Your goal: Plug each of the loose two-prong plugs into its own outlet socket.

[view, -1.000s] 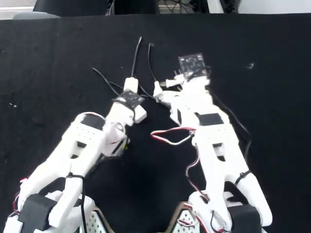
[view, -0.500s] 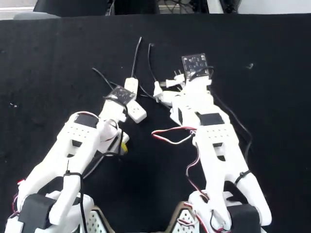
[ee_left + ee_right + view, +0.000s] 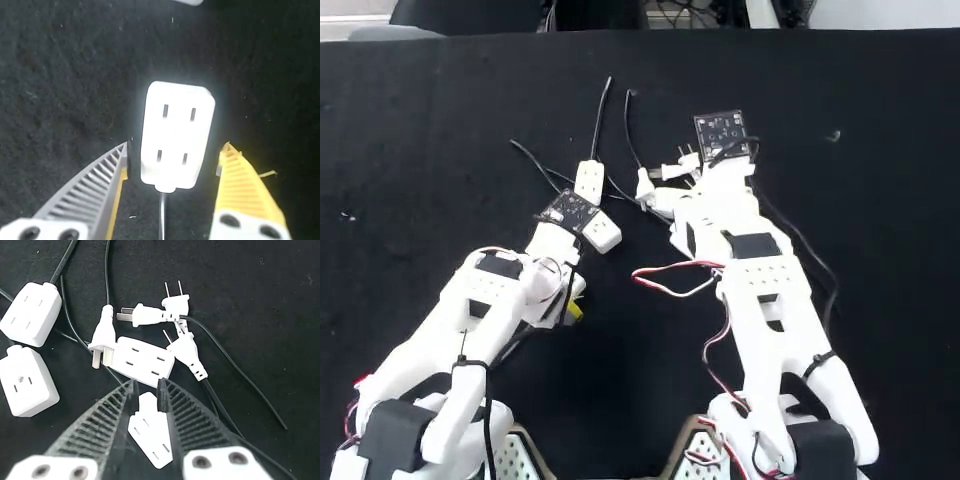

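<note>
Left arm [image 3: 470, 320] and right arm [image 3: 765, 290] stretched forward, left end effector [image 3: 175, 145] wide apart, right end effector [image 3: 146, 382] narrowly parted.

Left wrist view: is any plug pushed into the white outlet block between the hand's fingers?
No, the white outlet block shows both pairs of slots empty.

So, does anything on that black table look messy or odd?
Only the clutter: white two-prong plugs lie unplugged in a heap, thin black cords crossing among the white outlet blocks. Nothing looks broken.
</note>
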{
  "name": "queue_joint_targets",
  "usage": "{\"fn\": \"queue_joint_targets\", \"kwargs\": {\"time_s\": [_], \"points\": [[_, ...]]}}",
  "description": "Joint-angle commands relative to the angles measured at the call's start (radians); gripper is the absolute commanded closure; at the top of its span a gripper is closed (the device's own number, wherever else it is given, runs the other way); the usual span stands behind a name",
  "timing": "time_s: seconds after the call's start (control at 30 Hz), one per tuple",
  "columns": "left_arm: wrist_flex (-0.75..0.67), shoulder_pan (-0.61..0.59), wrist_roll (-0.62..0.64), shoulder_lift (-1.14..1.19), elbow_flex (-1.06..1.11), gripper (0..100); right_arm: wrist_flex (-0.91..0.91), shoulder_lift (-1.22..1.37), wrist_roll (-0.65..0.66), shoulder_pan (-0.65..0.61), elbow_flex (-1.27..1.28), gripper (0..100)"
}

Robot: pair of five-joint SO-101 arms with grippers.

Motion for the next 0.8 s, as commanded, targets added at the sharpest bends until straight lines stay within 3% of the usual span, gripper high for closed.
{"fn": "queue_joint_targets", "kwargs": {"time_s": [0.0, 0.1, 0.17, 0.27, 0.4, 0.5, 0.67, 0.77], "points": [[-0.012, 0.067, 0.009, -0.025, -0.015, 81, -0.018, -0.042, -0.011, 0.014, -0.018, 92.3], [-0.012, 0.166, 0.008, -0.029, 0.016, 98, -0.018, -0.042, -0.011, 0.017, -0.018, 92.3], [-0.012, 0.217, 0.008, -0.035, 0.042, 94, -0.018, -0.042, -0.011, 0.018, -0.018, 92.3], [-0.012, 0.269, -0.002, -0.035, 0.05, 98, -0.018, -0.042, -0.011, 0.017, -0.018, 92.3], [0.077, 0.306, -0.158, -0.035, 0.028, 96, -0.018, -0.042, -0.011, 0.018, -0.018, 92.3], [0.15, 0.302, -0.261, -0.035, -0.015, 96, -0.018, -0.042, -0.011, 0.018, -0.018, 92.3], [0.218, 0.269, -0.279, -0.035, -0.085, 96, -0.02, -0.042, -0.011, 0.018, -0.018, 92.3], [0.311, 0.268, -0.281, -0.035, -0.131, 87, -0.02, -0.042, -0.011, 0.018, -0.018, 92.3]]}}
